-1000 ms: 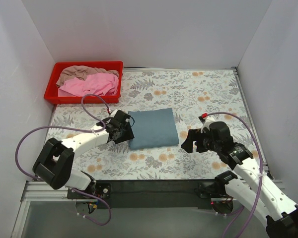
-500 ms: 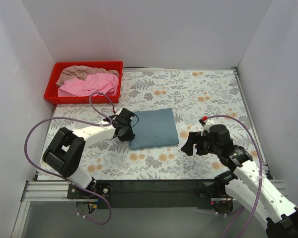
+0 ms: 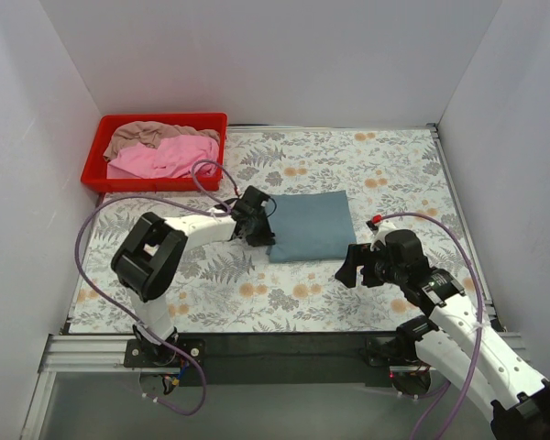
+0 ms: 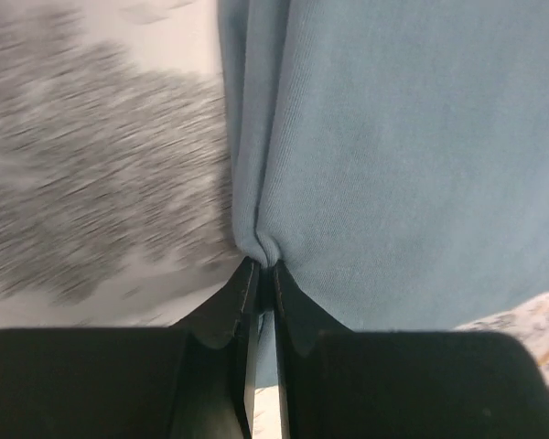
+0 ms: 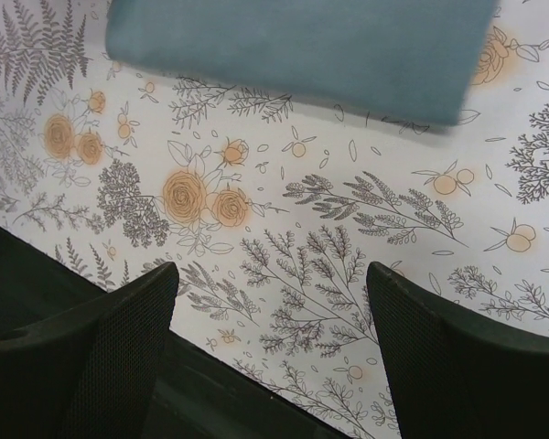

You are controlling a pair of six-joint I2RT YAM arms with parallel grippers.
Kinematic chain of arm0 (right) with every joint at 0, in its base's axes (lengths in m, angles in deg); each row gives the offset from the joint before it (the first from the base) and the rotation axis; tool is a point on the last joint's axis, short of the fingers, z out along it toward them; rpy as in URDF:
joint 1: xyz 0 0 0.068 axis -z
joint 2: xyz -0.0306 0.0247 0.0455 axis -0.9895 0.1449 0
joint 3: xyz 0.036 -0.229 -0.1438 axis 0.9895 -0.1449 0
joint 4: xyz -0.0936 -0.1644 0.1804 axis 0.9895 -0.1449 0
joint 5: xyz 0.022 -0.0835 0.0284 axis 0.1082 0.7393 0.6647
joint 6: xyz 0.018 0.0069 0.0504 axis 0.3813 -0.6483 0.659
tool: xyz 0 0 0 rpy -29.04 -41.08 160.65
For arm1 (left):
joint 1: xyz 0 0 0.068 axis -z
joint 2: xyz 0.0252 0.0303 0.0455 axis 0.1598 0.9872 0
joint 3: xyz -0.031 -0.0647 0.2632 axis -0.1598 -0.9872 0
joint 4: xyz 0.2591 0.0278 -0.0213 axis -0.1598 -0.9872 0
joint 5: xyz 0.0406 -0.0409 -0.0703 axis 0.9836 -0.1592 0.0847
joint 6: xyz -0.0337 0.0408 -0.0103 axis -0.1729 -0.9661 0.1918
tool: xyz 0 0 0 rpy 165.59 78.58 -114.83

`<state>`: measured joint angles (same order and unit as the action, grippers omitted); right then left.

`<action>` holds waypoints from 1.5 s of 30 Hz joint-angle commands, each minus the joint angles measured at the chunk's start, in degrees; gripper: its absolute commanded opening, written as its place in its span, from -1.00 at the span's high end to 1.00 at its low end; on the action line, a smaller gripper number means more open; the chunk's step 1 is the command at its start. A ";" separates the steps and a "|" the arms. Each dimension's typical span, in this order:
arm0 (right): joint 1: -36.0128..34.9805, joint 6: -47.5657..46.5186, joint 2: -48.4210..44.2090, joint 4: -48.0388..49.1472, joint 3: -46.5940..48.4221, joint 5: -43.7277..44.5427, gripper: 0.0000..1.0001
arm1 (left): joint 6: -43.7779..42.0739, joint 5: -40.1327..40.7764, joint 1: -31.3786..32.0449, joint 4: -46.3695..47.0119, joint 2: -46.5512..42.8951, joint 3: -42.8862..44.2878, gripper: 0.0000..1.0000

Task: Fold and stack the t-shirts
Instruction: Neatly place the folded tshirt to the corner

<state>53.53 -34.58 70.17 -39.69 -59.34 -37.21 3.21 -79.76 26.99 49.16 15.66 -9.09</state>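
Note:
A folded blue-grey t-shirt [image 3: 312, 226] lies flat near the middle of the floral table. My left gripper [image 3: 261, 231] is shut on its left edge; the left wrist view shows the cloth [image 4: 393, 165] pinched into a small fold right at the gripper [image 4: 265, 267]. A pink t-shirt [image 3: 165, 158] and a beige-tan t-shirt [image 3: 151, 134] lie crumpled in the red tray [image 3: 96, 158] at the back left. My right gripper [image 3: 350, 264] stands open and holds nothing, just right of and in front of the blue shirt, whose near edge [image 5: 293, 46] shows in the right wrist view above the gripper [image 5: 273, 302].
White walls close in the table on the left, back and right. The black front rail [image 3: 284, 344] runs along the near edge, showing under my right fingers [image 5: 91, 347]. A metal rail [image 3: 458, 211] lines the table's right side.
My left gripper closed on the blue shirt's left edge and has dragged the shirt to the right and slightly back. The right arm has barely moved.

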 commanded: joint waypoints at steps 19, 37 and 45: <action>-4.90 -6.26 24.52 3.73 14.39 6.98 -0.59 | -2.05 4.98 -4.88 -3.63 -17.73 2.23 -0.20; -20.37 -8.55 68.98 -9.09 51.04 34.58 -0.41 | -18.15 32.24 -13.07 -7.42 -45.71 -17.28 -0.73; -23.71 -9.43 77.43 -9.90 55.18 36.26 -0.26 | -19.03 30.92 -13.07 -7.24 -42.37 -15.88 -0.69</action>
<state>31.41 -43.41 146.34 -47.23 -6.95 -4.65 -14.80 -49.80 13.90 41.31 -27.18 -26.21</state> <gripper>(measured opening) 0.639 0.851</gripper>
